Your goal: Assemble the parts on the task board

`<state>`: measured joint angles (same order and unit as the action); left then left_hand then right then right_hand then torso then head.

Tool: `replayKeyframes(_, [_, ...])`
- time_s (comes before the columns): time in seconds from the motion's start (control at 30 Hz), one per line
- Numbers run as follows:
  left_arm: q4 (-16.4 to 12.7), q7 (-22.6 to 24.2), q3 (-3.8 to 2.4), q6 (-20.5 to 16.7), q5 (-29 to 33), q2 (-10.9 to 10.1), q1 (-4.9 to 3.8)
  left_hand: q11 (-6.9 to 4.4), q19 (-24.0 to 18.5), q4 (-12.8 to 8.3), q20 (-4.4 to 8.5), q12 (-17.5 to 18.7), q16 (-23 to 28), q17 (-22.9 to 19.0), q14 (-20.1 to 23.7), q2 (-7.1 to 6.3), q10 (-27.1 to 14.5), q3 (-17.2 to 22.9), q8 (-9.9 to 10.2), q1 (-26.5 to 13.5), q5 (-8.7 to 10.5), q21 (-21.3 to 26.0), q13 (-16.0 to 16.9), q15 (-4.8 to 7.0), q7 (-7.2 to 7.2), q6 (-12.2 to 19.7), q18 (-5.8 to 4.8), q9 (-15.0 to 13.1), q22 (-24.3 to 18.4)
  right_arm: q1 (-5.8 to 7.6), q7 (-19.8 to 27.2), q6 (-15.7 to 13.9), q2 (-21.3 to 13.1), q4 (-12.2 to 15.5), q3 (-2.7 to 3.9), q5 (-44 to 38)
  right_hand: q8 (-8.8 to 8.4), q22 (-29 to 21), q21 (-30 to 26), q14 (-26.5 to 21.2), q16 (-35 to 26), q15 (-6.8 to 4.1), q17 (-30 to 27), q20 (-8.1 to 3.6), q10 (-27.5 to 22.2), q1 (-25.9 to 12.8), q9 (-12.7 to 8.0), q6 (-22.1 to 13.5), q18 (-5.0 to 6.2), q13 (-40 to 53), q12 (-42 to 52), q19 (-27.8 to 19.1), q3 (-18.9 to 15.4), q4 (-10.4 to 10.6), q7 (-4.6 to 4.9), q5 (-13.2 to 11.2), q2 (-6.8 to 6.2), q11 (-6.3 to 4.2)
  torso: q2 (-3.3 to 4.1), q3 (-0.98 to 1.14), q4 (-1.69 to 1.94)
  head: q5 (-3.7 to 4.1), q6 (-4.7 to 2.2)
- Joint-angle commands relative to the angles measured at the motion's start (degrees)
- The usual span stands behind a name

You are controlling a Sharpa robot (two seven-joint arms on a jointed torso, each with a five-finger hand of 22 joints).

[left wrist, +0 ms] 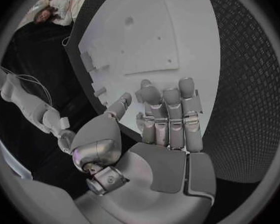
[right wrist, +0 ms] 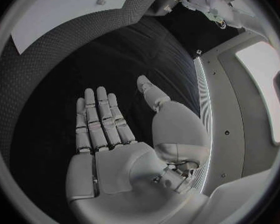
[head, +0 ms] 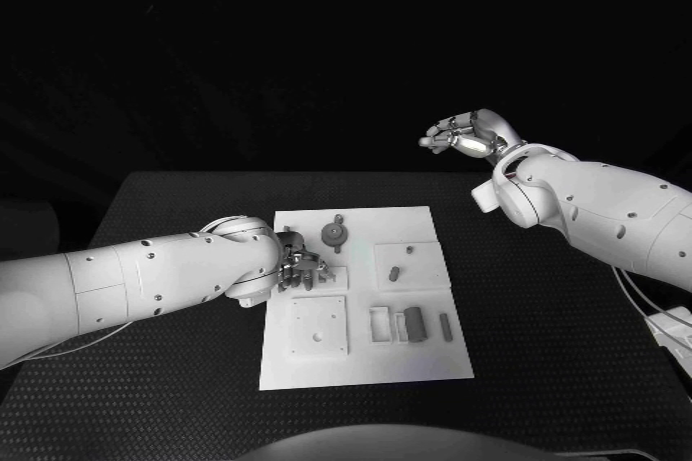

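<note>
Currently the left robot hand [head: 299, 262] hovers empty, fingers apart, over the white flat task board [head: 433, 361] on the black desk [head: 548, 381], near small grey parts [head: 415, 323]; a reach-to-pick step, probably. Right robot hand [head: 459, 134] is raised, spread, idle. Next: lower and pinch a part.

A robotics lab or test bench. A black table [head: 562, 331] with a dimpled mat carries a white task board [head: 433, 361] under the left hand [head: 300, 261], with recessed fixtures and small grey parts [head: 415, 324] just beside that hand. Loose cables [head: 656, 311] trail below the right arm; darkness surrounds everything.
</note>
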<state>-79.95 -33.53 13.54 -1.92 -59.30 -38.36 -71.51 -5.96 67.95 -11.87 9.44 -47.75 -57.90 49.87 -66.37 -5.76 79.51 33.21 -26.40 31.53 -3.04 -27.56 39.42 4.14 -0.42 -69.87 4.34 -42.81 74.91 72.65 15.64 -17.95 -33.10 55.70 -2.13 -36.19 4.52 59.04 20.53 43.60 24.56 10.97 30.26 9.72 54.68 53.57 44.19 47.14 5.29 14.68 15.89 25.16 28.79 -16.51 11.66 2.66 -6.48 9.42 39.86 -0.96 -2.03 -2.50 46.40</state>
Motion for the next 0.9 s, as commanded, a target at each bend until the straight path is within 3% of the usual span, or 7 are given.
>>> replayKeyframes(0.03, [-1.32,0.58,-0.28,2.26,0.94,-0.98,-0.78,0.26,-1.02,-0.21,-0.12,1.03,0.78,-0.43,1.29,0.0,-1.41,-0.02,0.92,0.6,0.25,0.77,-0.44,-0.15,0.4,1.58,0.47,0.31,0.7,-0.14,0.33,0.78,-0.08,-0.17,0.02,0.05,-0.28,0.06,-0.16,-0.4,-0.36,-0.1,0.04,-0.05,0.4,0.28,-0.06,-0.26,-0.89,-0.09,-0.39,-0.38,-0.33,0.13,0.3,-0.03,-0.03,0.04,-0.01,-0.02,0.01,-0.03,-0.26])
replayKeyframes(0.1, [-1.73,0.51,-0.62,1.66,1.53,-1.45,-1.41,0.82,-2.29,-0.84,-0.49,2.51,2.0,-1.15,2.6,1.33,-2.91,0.04,2.19,1.37,0.26,1.78,-1.19,-0.47,1.16,3.03,0.03,0.85,0.36,-0.21,0.35,0.78,-0.11,-0.36,0.02,0.05,-0.28,0.07,-0.17,-0.42,-0.37,-0.09,0.04,-0.04,0.4,0.26,-0.06,-0.27,-0.9,-0.1,-0.39,-0.39,-0.35,0.14,0.3,-0.03,-0.04,0.04,-0.02,-0.03,0.0,0.0,-0.33])
replayKeyframes(0.17, [-2.01,0.39,-1.83,1.27,2.39,-2.0,-1.72,1.37,-3.09,-1.37,-0.67,4.08,3.08,-1.94,3.56,1.73,-4.16,-0.08,3.42,1.95,0.26,2.58,-2.06,-0.66,1.84,4.37,-0.27,1.4,0.06,-0.32,0.35,0.79,-0.12,-0.67,0.02,0.06,-0.28,0.08,-0.17,-0.43,-0.38,-0.08,0.05,-0.04,0.41,0.25,-0.06,-0.27,-0.9,-0.1,-0.39,-0.4,-0.36,0.14,0.3,-0.03,-0.04,0.04,-0.04,-0.02,0.02,0.01,-0.38])
replayKeyframes(0.33, [-2.36,0.91,-2.12,-1.87,5.73,-3.42,-4.13,3.32,-5.15,-4.08,-1.29,6.9,5.18,-3.61,6.04,2.17,-6.71,0.31,6.7,6.11,0.2,4.84,-3.62,-1.38,4.01,9.18,-1.11,2.59,-0.86,-0.48,0.35,0.85,-0.14,-0.92,0.02,0.1,-0.27,0.1,-0.17,-0.44,-0.38,-0.07,0.06,-0.04,0.42,0.24,-0.06,-0.26,-0.9,-0.12,-0.4,-0.41,-0.36,0.16,0.3,-0.03,-0.01,0.04,-0.01,-0.05,0.02,-0.07,-1.02])
replayKeyframes(0.63, [2.32,4.08,-2.33,-1.14,7.07,-2.76,-6.06,6.19,-9.92,-3.65,-3.58,12.01,8.57,-6.68,11.75,0.57,-12.04,-0.16,9.99,11.22,0.18,9.65,-6.4,-4.1,6.8,14.63,-2.18,4.2,-2.99,-0.64,0.32,1.01,-0.19,-1.11,0.02,0.12,-0.26,0.13,-0.16,-0.44,-0.37,-0.06,0.08,-0.05,0.43,0.24,-0.06,-0.26,-0.9,-0.14,-0.41,-0.41,-0.36,0.16,0.29,-0.03,0.03,0.04,0.07,-0.07,-0.02,-0.48,-2.13])
replayKeyframes(0.77, [5.49,6.46,-2.54,-0.67,3.83,-1.79,-6.61,7.55,-12.66,-2.1,-5.36,17.41,11.76,-9.15,14.71,-0.87,-15.33,-0.22,11.99,10.83,0.24,12.68,-9.74,-5.95,6.36,17.53,-2.15,5.67,-4.7,-0.74,0.33,1.08,-0.19,-1.54,0.02,0.12,-0.26,0.14,-0.16,-0.44,-0.37,-0.06,0.09,-0.06,0.44,0.24,-0.06,-0.26,-0.9,-0.15,-0.41,-0.41,-0.36,0.16,0.29,-0.03,0.03,0.04,0.09,-0.05,-0.06,-0.75,-2.66])
replayKeyframes(0.9, [9.18,7.23,-2.71,-1.7,3.25,-0.37,-7.11,8.35,-11.91,-0.61,-5.94,21.36,12.95,-10.55,13.81,-2.0,-14.73,-0.08,12.31,11.23,0.25,13.91,-12.42,-6.32,6.72,17.6,-1.52,6.47,-5.83,-0.81,0.35,1.06,-0.28,-1.74,0.02,0.12,-0.25,0.16,-0.16,-0.44,-0.36,-0.05,0.1,-0.06,0.44,0.22,-0.06,-0.26,-0.9,-0.16,-0.41,-0.4,-0.37,0.17,0.29,-0.03,0.04,0.04,0.09,-0.05,-0.07,-1.08,-3.06])
